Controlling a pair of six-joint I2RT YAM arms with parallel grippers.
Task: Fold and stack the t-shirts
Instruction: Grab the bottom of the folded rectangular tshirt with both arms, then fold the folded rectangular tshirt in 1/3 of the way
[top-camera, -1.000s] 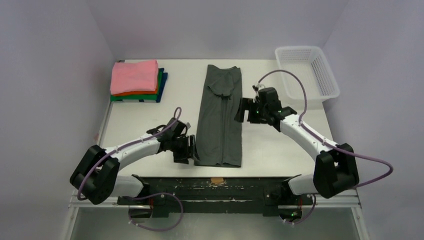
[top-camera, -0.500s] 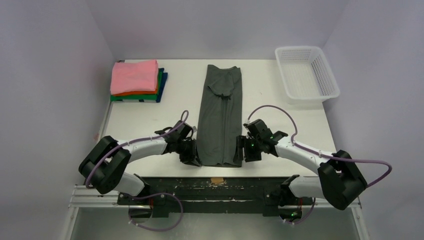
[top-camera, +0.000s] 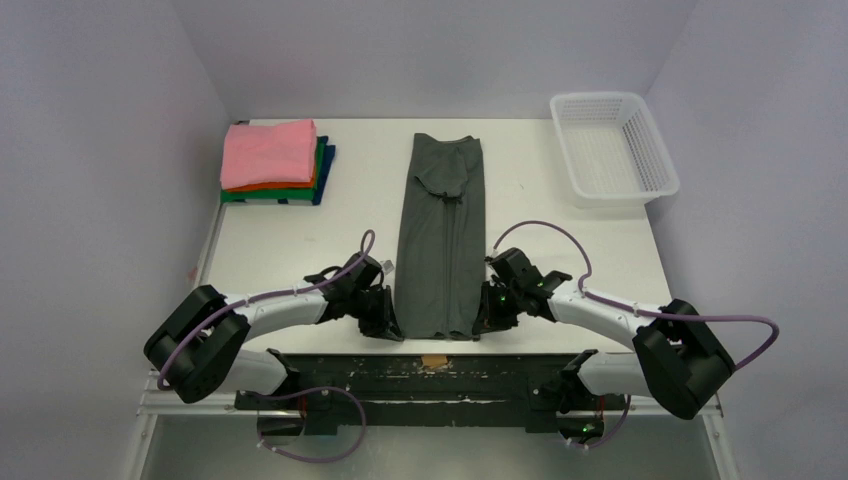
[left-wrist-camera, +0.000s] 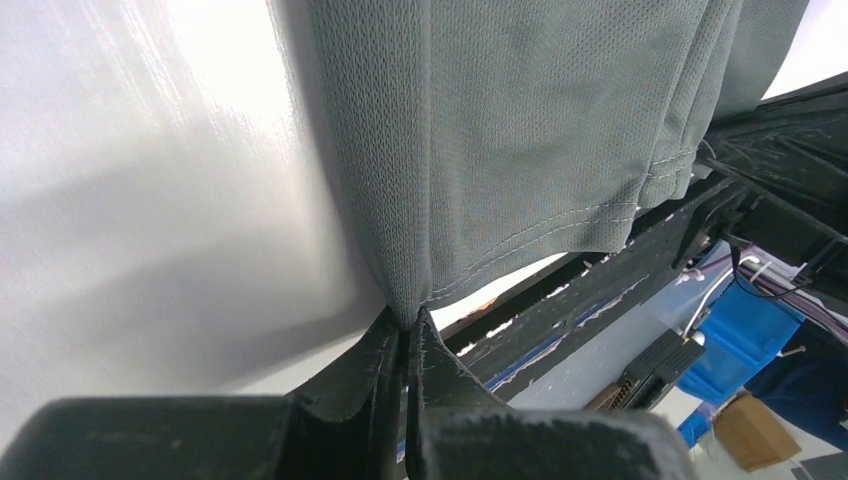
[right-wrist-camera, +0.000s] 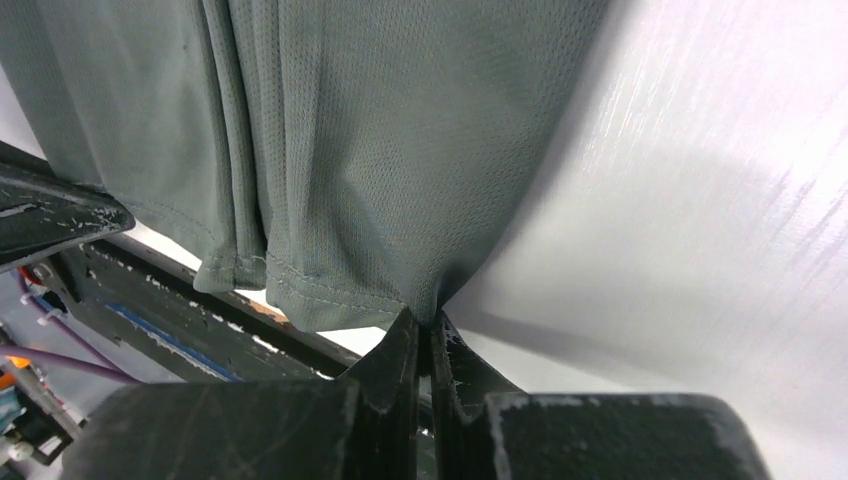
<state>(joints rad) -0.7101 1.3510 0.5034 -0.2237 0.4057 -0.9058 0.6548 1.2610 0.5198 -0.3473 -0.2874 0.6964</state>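
Note:
A dark charcoal-grey t-shirt (top-camera: 442, 232) lies as a long narrow strip down the middle of the table, both sides folded in. My left gripper (top-camera: 392, 322) is shut on its near left hem corner (left-wrist-camera: 412, 305). At the near right hem corner (right-wrist-camera: 428, 305) my right gripper (top-camera: 482, 318) is shut too. Both corners sit pinched between the fingertips, right at the table's near edge. A stack of folded t-shirts (top-camera: 272, 162), pink on top over orange, green and dark blue, rests at the far left.
A white plastic mesh basket (top-camera: 612, 146) stands at the far right corner. The black frame rail (top-camera: 430, 372) runs just below the table's near edge, close under both grippers. Grey walls enclose the table.
Both grippers went from open to shut on the shirt's near corners. The right arm swung from the shirt's middle right side down to the near hem; the left slid slightly nearer.

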